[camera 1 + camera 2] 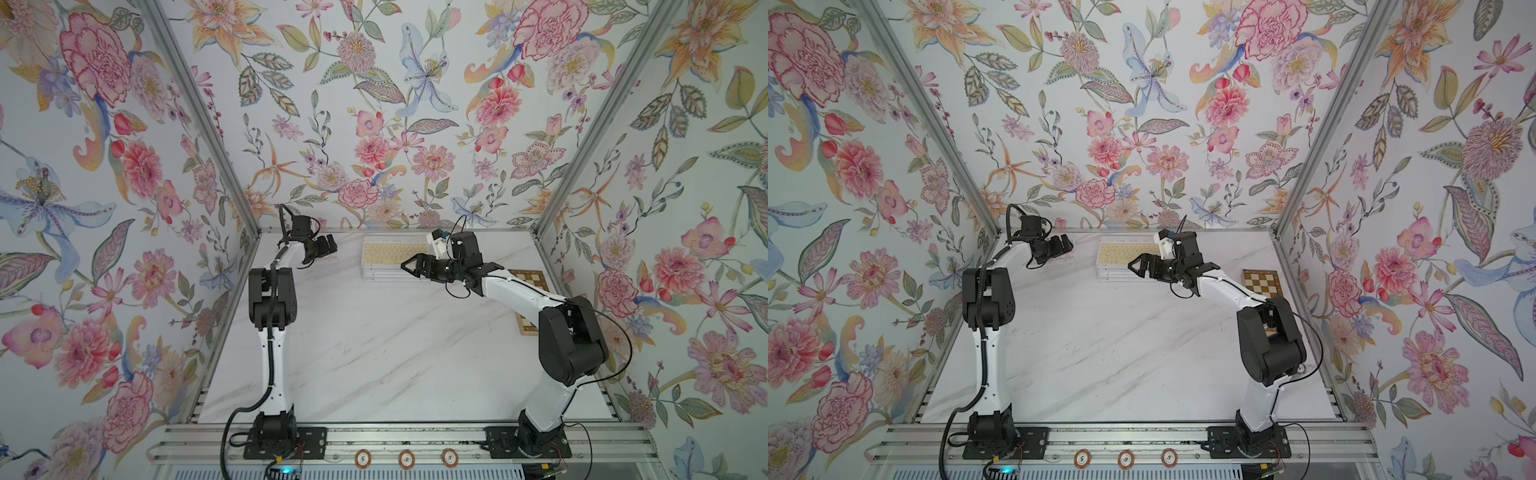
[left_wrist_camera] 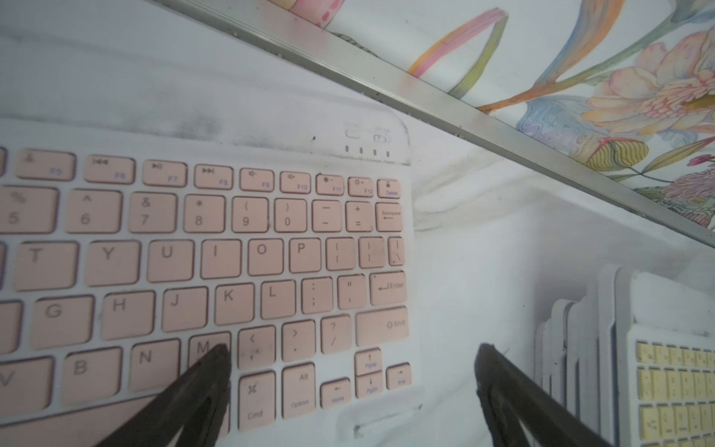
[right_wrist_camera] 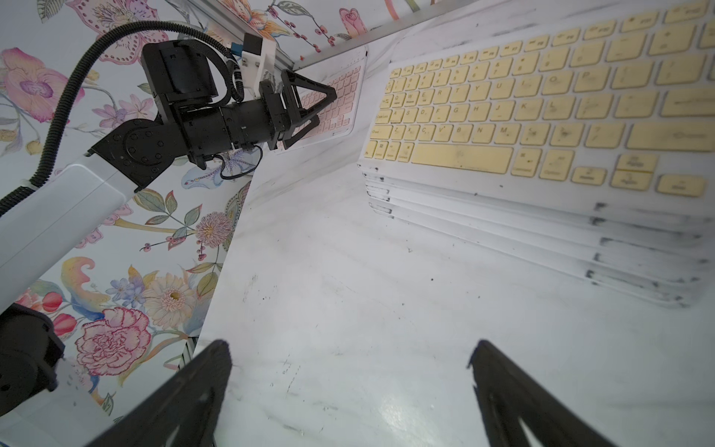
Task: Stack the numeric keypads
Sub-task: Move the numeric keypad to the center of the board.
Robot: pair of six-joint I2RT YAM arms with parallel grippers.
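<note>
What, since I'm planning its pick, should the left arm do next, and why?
Probably lower the left gripper onto the end of the pink keyboard and close: its jaws hang open over it, and it lies apart from the stack.

A robotics lab booth: floral wall panels [image 1: 374,104] in aluminium framing [image 1: 203,116] enclose a marble tabletop [image 1: 374,353].

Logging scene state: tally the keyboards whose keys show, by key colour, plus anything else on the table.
Yellow-keyed keyboard, topmost: 1
Pink-keyed keyboard, lying apart: 1
Chessboard: 1
Total: 3
Lower keyboards: keys hidden, not counted.
</note>
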